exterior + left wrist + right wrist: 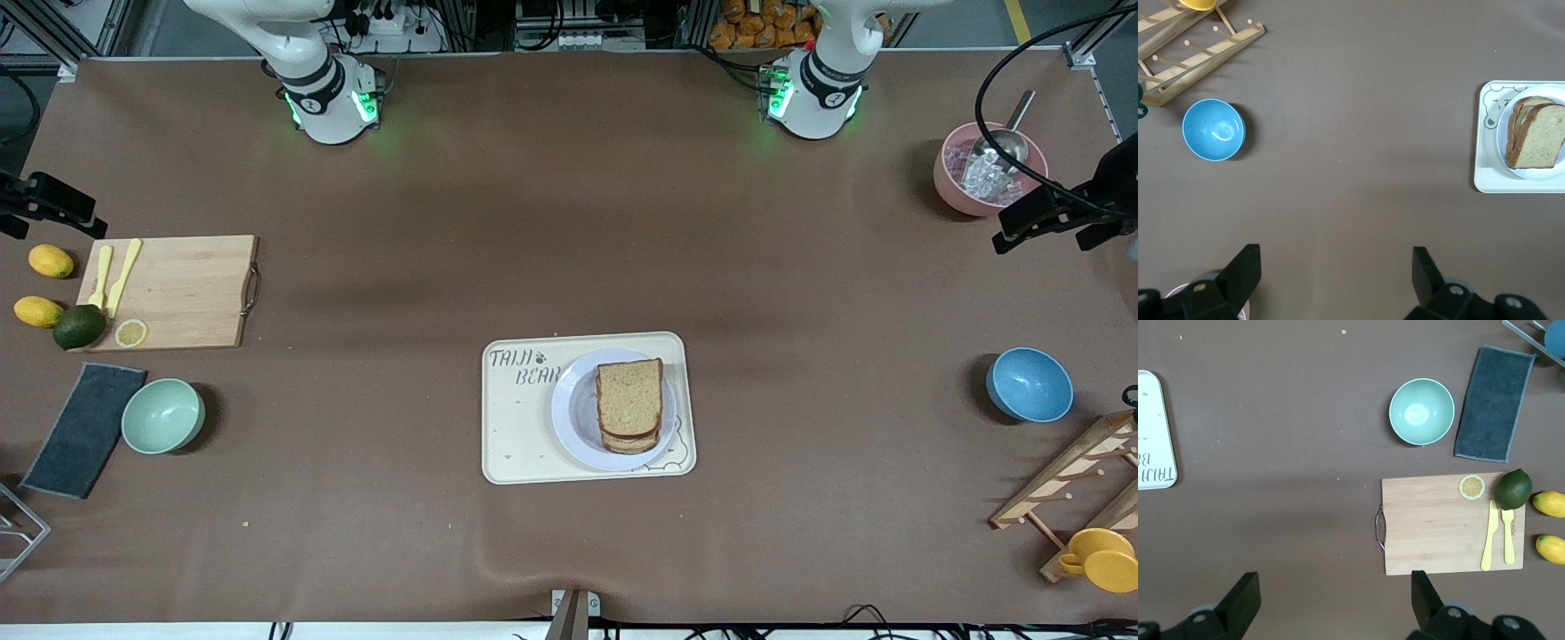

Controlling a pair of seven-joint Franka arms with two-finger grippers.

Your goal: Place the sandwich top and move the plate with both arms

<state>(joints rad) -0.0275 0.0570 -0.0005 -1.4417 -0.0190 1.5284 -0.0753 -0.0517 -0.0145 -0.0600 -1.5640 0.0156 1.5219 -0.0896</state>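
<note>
I see the brown table evenly and fairly brightly lit from overhead, with no harsh glare. Soft dark shadows sit beside the blue bowl, the green bowl and the pink bowl, and faint broad shadow bands cross the table's middle. Green lights glow at both arm bases. All three views look sharp, and the wrist views look slightly dimmer.
</note>
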